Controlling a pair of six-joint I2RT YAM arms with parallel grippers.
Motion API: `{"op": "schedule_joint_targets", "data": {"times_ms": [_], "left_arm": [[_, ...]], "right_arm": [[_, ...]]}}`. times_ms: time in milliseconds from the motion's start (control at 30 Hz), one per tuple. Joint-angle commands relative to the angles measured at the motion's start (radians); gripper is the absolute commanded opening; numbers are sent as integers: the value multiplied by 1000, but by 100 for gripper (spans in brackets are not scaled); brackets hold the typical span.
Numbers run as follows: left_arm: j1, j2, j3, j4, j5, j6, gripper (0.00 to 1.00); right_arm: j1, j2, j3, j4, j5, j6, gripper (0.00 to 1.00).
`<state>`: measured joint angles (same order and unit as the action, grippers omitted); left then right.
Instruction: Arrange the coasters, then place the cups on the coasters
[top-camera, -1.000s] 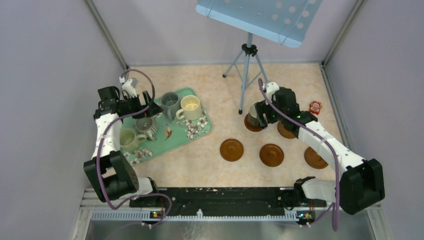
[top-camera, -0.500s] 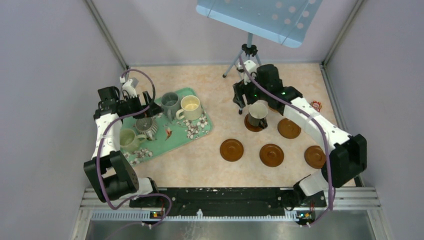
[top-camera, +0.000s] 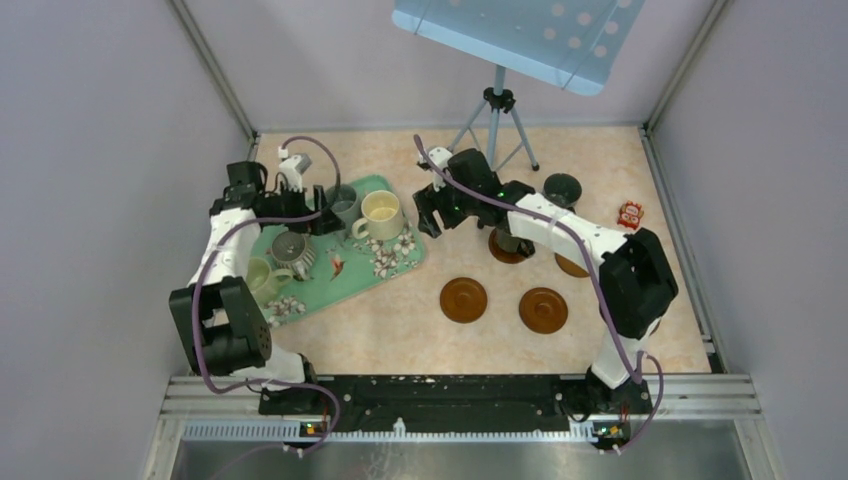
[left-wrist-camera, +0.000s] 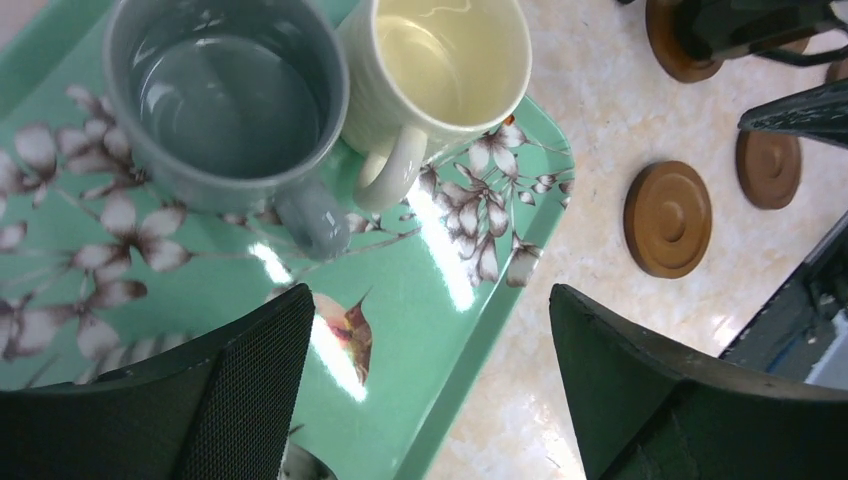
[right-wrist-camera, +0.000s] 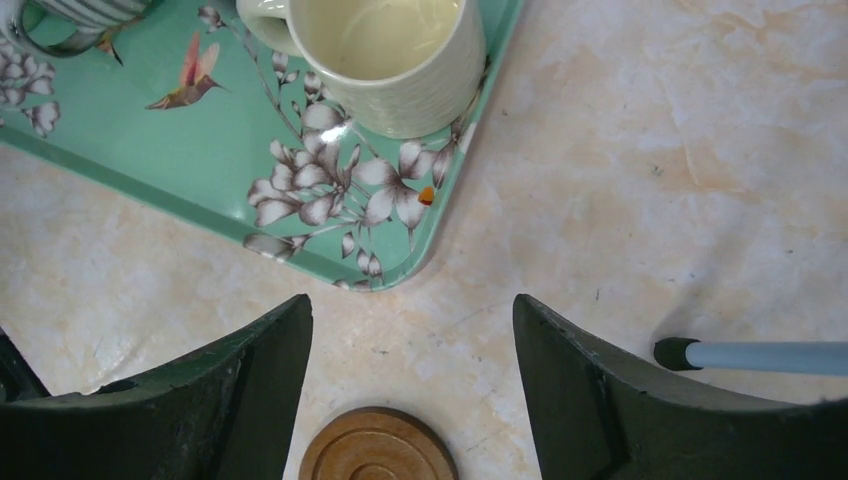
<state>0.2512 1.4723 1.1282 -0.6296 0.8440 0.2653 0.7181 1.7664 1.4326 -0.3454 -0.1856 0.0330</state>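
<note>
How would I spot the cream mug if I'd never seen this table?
Find the green floral tray on the left. Near its far right corner stands the cream mug, beside a grey-blue mug. Its neighbours are grey or green; it alone is creamy white inside and out.

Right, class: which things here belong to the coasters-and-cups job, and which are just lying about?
Job: coasters; cups.
Lying about: green floral tray; red packet; tripod; blue panel.

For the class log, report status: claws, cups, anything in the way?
Left claw open over tray, by grey-blue mug. Right claw open near cream mug. Four mugs on tray. Tripod leg beside right claw.
</note>
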Motion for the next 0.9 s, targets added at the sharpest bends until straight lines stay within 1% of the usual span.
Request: {"op": "schedule_joint_targets", "data": {"times_ms": [0, 267, 500, 700, 867], "left_arm": [[-92, 39, 67, 43, -99, 79, 92], [-217, 157, 129, 102, -207, 49, 94], [-248, 223, 158, 131, -258, 37, 95], [-296, 229, 143, 103, -275, 51, 94], [-326, 191, 99, 92, -259, 64, 91]], "right_arm": [[-3, -26, -28, 78, 3, 44, 73], [-3, -90, -108, 97, 21, 26, 74], [-13, -125, -146, 93, 35, 21, 74], [-45, -143, -163, 87, 30, 30, 74], [-72, -154, -171, 84, 24, 34, 74]]}}
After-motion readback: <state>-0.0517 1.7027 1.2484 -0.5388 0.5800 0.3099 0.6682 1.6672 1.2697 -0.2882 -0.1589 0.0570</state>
